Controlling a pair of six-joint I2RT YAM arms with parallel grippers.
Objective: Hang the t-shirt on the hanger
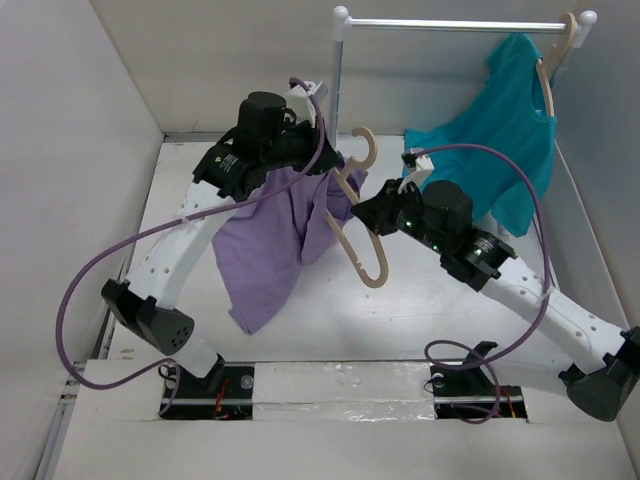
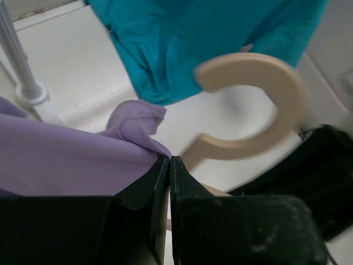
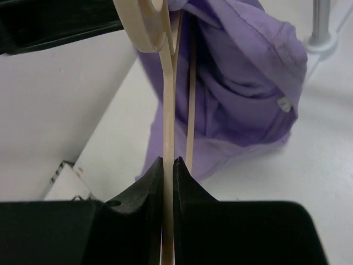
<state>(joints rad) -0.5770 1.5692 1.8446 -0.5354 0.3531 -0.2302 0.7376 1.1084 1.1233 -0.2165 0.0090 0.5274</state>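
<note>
**A:** Overhead view: where is the lavender t-shirt [image 1: 268,240]?

**B:** It dangles from the left gripper [image 1: 318,172], which is clamped on its fabric, above the table [image 1: 320,325] left of centre. The right gripper [image 1: 365,213] pinches the wooden hanger [image 1: 352,240] just beside it (a teal t-shirt [image 1: 505,130] hangs from the rack [image 1: 450,25] at the far right corner).

**A:** Left wrist?

**B:** Fingers pressed together on a lavender fold. The hanger's curve is blurred beyond.

**A:** Right wrist?

**B:** Jaws closed on one thin hanger arm, with the t-shirt bunched behind.
</note>
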